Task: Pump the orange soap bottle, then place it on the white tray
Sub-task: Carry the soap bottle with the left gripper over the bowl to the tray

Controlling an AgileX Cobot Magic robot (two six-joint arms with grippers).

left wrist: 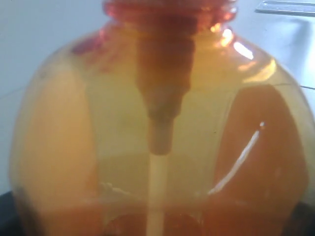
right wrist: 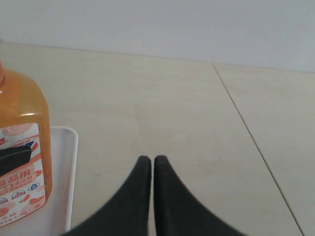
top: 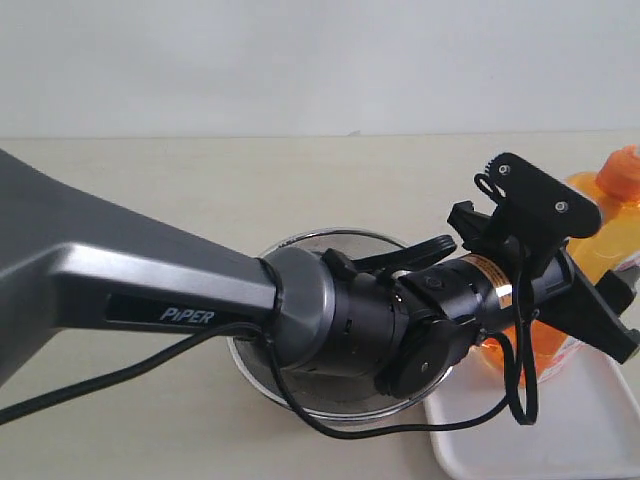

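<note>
Nearest, lower left of the exterior view: left arm, grey, reaching across toward the right. Under its wrist, a steel mesh strainer bowl.

Lower right corner: white tray, partly cut off by the frame edge.

Step in hand, as I read it: setting the bottle down on the tray. To do it well, bring the bottle upright first, since it looks tilted toward the right edge. Lower it until the base sits flat inside the rim, clear of the strainer. Let go only once it stands by itself. A tall bottle released on a lean is likely to tip.

Right of centre: left claw, parted fairly wide and clamped around the body of the orange soap bottle. In the right wrist view a black finger lies across the label. The bottle sits over the tray; whether its base touches, I cannot tell. Pump head at upper right.

Right claw: pressed together, holding nothing, apart from the bottle.

Beyond: pale table, white wall.
</note>
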